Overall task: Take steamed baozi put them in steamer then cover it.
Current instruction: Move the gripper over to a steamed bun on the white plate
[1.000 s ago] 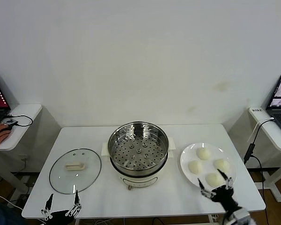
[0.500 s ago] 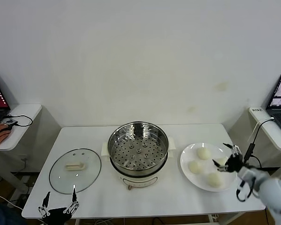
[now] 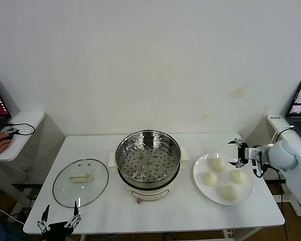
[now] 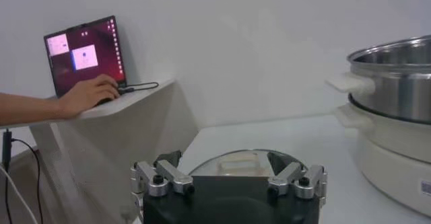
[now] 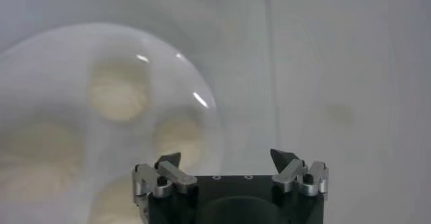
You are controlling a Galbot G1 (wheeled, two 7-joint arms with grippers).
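Where the white table [image 3: 100, 211] meets its near edge on the left, we find the left gripper [image 3: 58, 224] held well above table height, just off the rim, its jaws spread wide and holding nothing. Just beyond it the glass lid [image 3: 81, 182] lies flat on the table, cream handle up, with bare tabletop between it and the near edge.

At centre stands the steamer [image 3: 147, 163] — a shiny steel pot on a white base, its perforated tray bare, open from above. A strip of clear table separates it from the lid on one side and from the white plate [image 3: 199, 186] on the other.

The four baozi [image 3: 218, 163] sit on that plate, smooth, round and cream-white, set apart from one another.

The right gripper [image 3: 240, 153] hovers over the plate's far right rim — jaws wide apart, empty, touching no bun.
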